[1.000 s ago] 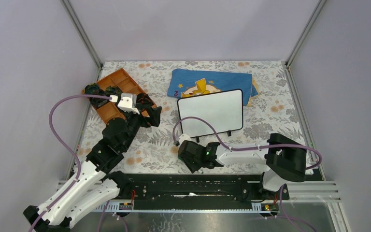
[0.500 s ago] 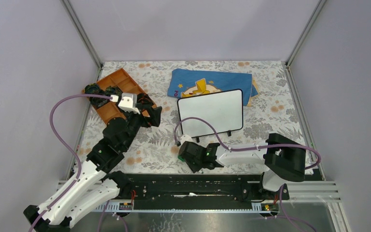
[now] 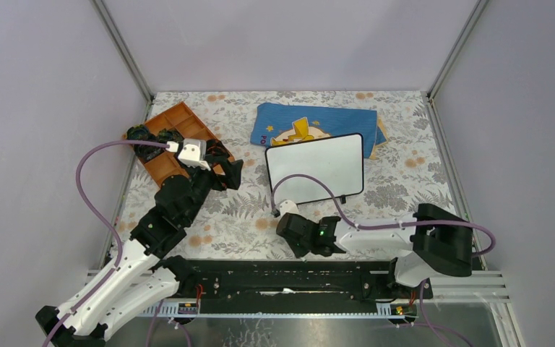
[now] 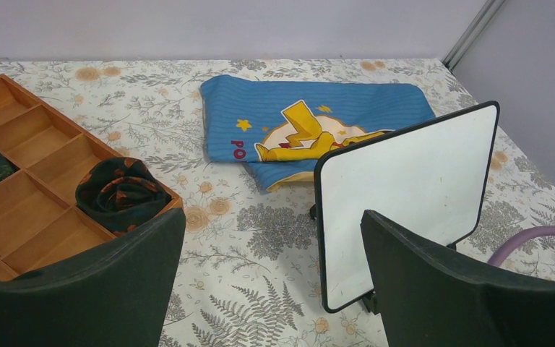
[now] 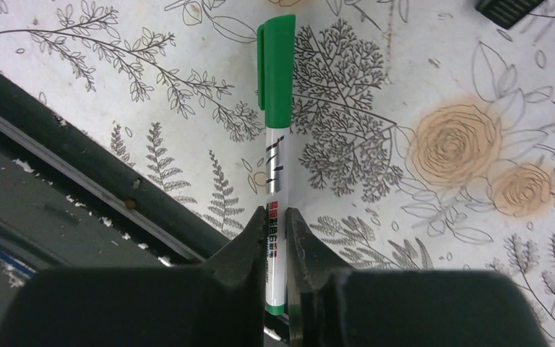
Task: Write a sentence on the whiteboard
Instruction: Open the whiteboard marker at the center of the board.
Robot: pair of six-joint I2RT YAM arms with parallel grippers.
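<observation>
One green marker [image 5: 273, 144] clamped in R pincer [image 5: 276, 220], whiteboard [image 3: 316, 168] near, beyond; L pincer [image 4: 272, 217] wide.

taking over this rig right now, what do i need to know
Left tool: open, empty, facing the whiteboard.
Right tool: shut on the green marker, low on the near side of the whiteboard; cap on.
Whiteboard: upright on its feet in front of the blue cloth, blank.
Done: marker gripped.
Left: uncap the marker, then all the writing.
</observation>
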